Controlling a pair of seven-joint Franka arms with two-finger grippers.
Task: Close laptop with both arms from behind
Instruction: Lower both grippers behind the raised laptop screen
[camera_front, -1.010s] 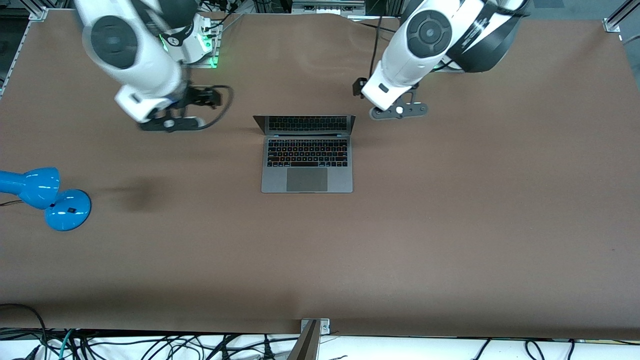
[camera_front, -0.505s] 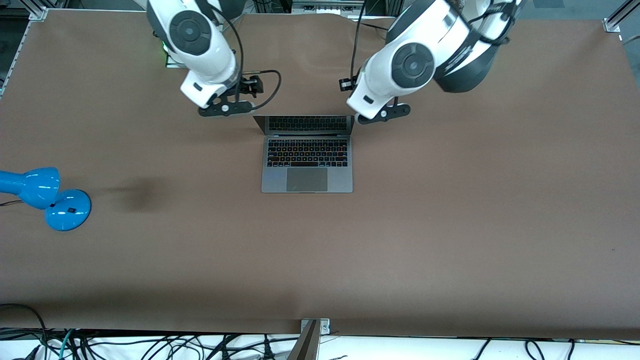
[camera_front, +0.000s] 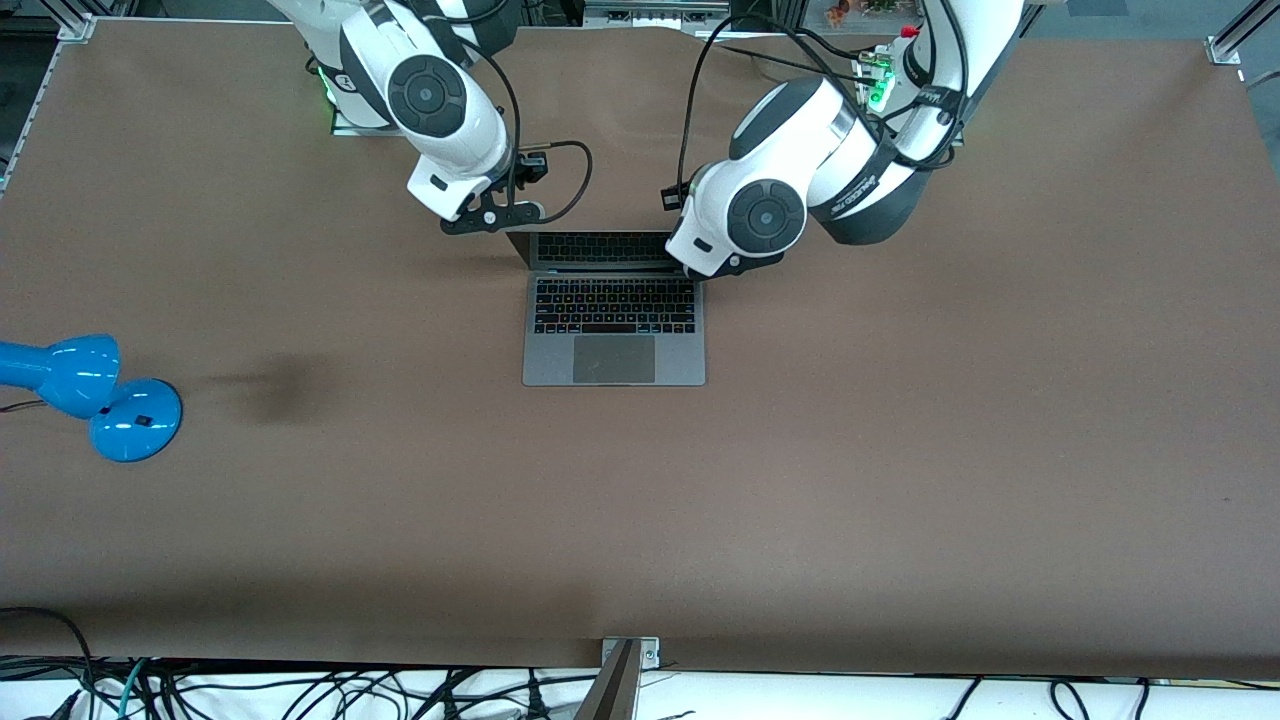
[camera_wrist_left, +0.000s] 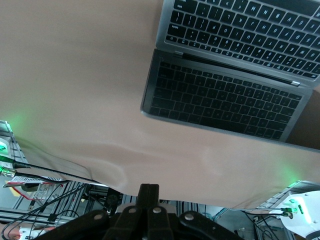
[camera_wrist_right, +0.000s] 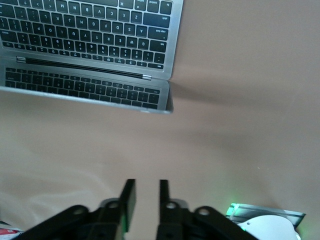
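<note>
Centrally on the table, toward the arms' edge, the laptop (camera_front: 614, 308) sits open, screen upright. Left gripper (camera_wrist_left: 148, 200), fingers pressed together and empty, hangs over the lid's corner at its own end; right gripper (camera_wrist_right: 143, 199), narrowly parted, holds nothing beside the other corner. Likely stiff, slippery metal with a fragile screen: push evenly on the lid's top edge.
</note>
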